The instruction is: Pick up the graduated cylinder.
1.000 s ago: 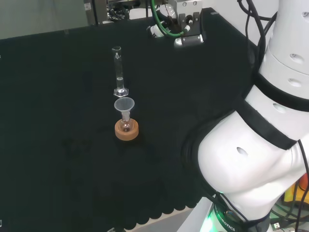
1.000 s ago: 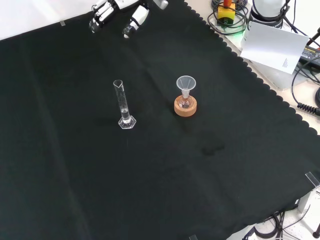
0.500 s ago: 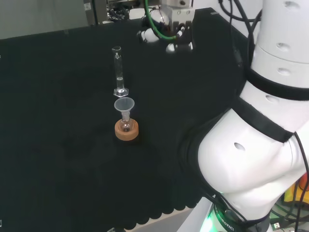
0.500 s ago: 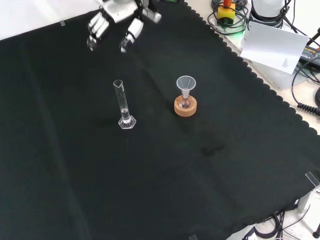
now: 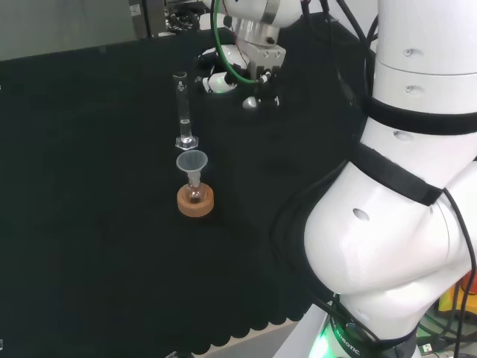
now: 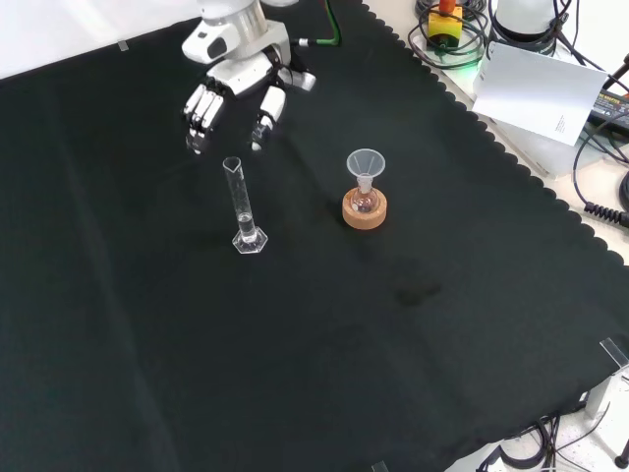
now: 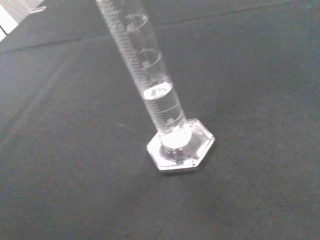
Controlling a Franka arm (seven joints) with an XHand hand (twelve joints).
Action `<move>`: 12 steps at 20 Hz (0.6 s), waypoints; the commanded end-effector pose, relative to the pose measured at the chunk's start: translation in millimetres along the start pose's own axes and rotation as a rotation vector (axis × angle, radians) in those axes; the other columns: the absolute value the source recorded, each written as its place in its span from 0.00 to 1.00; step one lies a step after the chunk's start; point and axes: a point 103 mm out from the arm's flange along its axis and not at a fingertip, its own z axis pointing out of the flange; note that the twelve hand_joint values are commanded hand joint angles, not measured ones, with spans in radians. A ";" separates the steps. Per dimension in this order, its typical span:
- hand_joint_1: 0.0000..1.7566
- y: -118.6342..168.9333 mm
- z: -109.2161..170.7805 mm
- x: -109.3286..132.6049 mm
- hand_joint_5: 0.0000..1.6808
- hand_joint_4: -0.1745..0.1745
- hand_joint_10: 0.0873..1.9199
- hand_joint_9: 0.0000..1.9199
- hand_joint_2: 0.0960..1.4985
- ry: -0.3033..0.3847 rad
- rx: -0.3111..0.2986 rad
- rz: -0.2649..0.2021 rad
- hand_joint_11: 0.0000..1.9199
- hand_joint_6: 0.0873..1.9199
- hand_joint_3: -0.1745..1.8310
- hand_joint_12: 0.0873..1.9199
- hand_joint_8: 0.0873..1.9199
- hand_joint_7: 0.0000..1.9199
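Hand (image 6: 236,84): fingers relaxed and apart, holding nothing, hovering just behind the graduated cylinder (image 6: 242,206) in my front view. Cylinder: upright on the desk (image 6: 147,344), left of the funnel-topped flask (image 6: 365,182) on its cork ring (image 6: 365,209); a little clear liquid sits low inside. I judge it light, slick, top-heavy; grip mid-tube, keep vertical.

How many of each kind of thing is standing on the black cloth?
Cylinder: 1
Funnel: 1
Flask: 1
Cork stand: 1
Total: 4
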 end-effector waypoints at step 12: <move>0.45 18.7 58.8 -16.8 0.25 0.32 0.27 0.27 0.68 0.276 -0.039 -0.154 0.17 0.00 0.00 0.68 0.32 0.18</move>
